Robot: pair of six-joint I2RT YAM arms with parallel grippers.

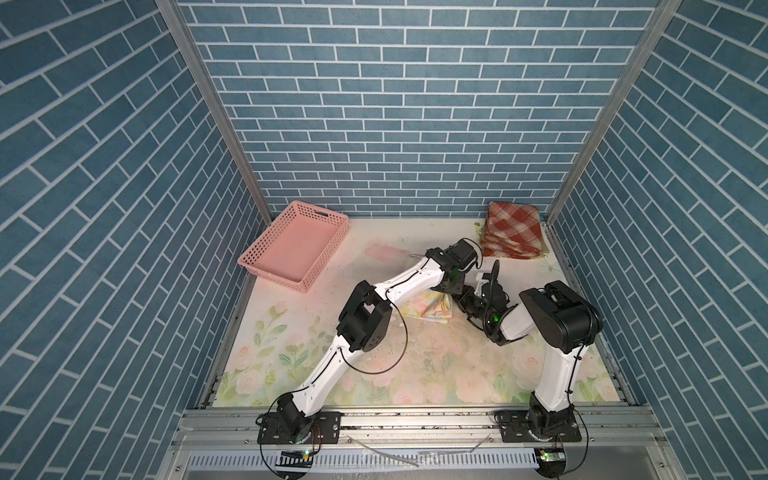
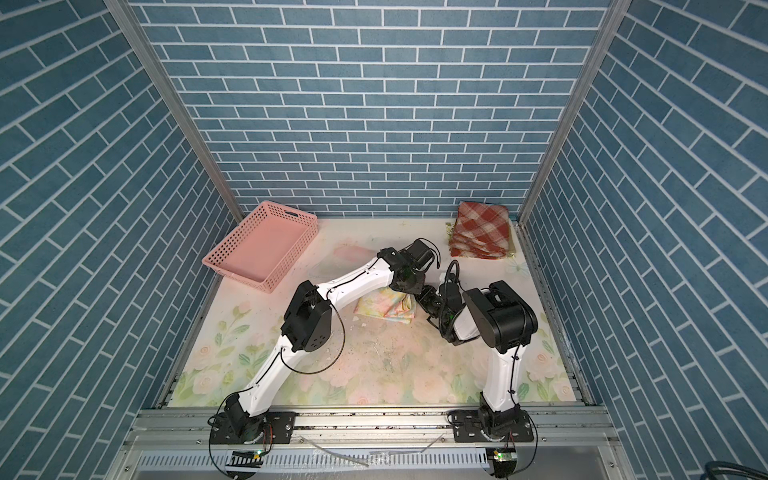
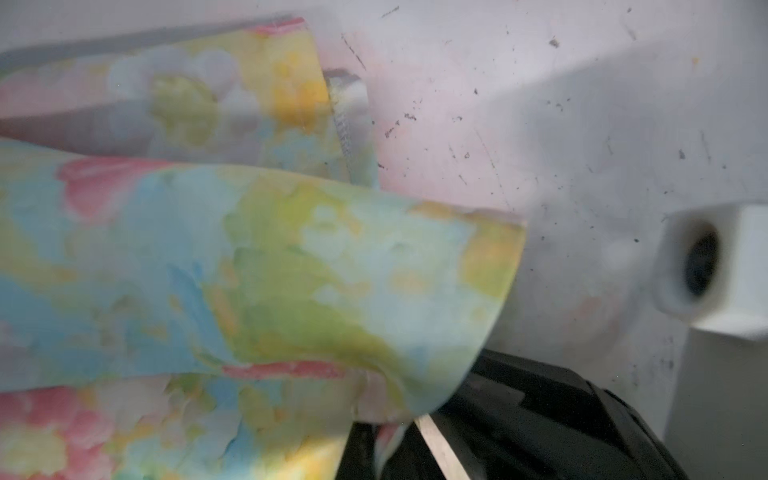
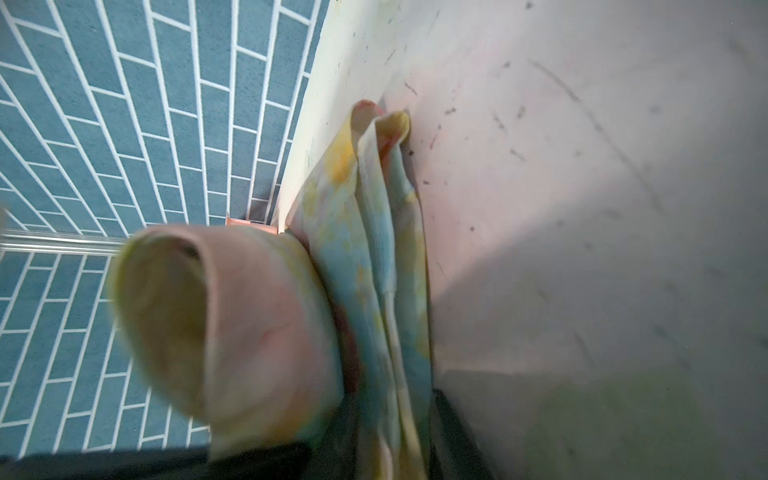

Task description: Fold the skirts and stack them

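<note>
Near field: the faded rose-printed table covering (image 1: pixel 415 374). Centre: the pastel floral cloth skirt (image 1: pixel 432 309) lies on it, partly folded. My left gripper (image 1: pixel 448 290) is clamped tight on a fold at the skirt's right edge. My right gripper (image 1: pixel 464 302) meets the same edge with cloth running between its jaws; I cannot tell whether it grips. Far right corner: a rust-red and cream plaid skirt (image 1: pixel 513 230) tops a folded stack. Far left: a pink perforated plastic basket (image 1: pixel 291 245).

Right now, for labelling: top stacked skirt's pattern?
Rust-red and cream plaid skirt; clearest in a top view.
</note>
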